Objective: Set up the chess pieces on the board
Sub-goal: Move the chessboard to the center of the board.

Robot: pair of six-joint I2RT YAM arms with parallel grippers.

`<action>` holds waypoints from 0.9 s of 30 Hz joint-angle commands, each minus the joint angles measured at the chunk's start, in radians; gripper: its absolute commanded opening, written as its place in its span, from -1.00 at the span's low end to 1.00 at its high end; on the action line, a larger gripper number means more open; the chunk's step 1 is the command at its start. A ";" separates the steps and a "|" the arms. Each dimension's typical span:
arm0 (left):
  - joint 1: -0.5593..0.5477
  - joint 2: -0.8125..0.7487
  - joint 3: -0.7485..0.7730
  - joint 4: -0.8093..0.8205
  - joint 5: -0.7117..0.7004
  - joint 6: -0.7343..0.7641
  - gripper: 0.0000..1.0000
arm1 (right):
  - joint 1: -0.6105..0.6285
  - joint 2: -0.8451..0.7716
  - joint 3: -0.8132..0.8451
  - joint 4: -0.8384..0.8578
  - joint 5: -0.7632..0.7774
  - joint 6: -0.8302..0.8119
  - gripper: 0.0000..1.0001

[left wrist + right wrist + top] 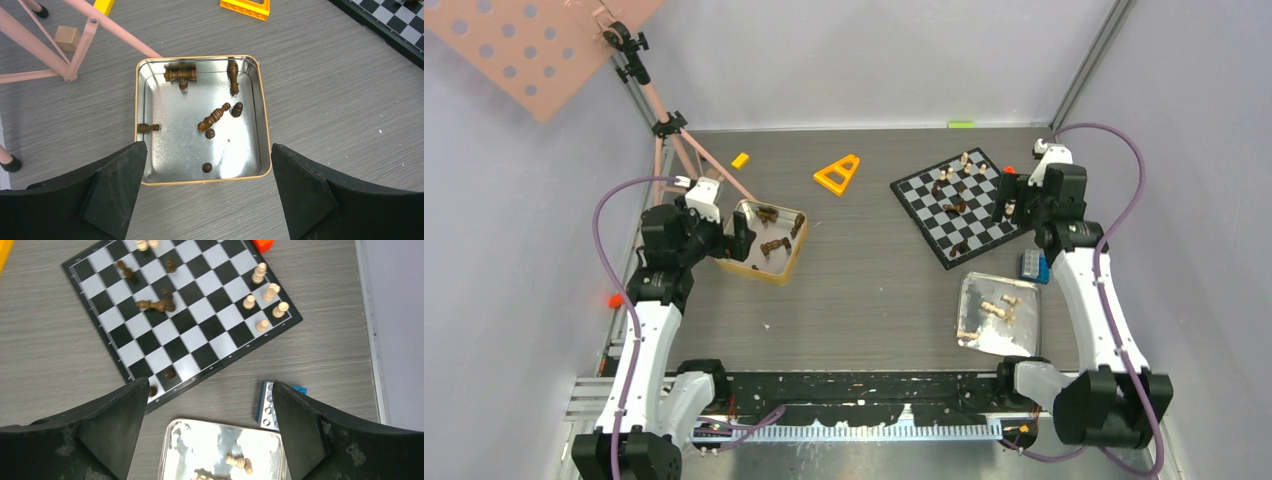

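— Grey wood-grain worktop (864, 300), pale walls all round. Which side first?
— Left. Left end effector (208, 155) spread wide, gripping nothing, poised at near rim of gold tin (265, 125). Dark chess pieces (214, 117) inside, just ahead, framed between both fingers. Longest one lying slantwise, lower left to upper right in wrist view.
— And right?
— Right end effector (210, 387) equally spread and empty, above near edge of board (200, 335). Pale chess pieces (237, 460) in silver tray (172, 440) just behind, toward that arm's base. Board well right of tin, many pieces on it.
— Any brand or writing?
— None legible.
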 commanded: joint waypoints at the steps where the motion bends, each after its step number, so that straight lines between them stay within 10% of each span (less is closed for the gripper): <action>1: -0.003 0.007 0.003 0.004 0.046 0.023 0.97 | -0.002 0.133 0.117 0.056 0.164 0.090 1.00; 27: -0.003 0.036 -0.003 0.004 0.049 0.033 0.97 | -0.162 1.013 0.738 0.143 -0.003 0.444 1.00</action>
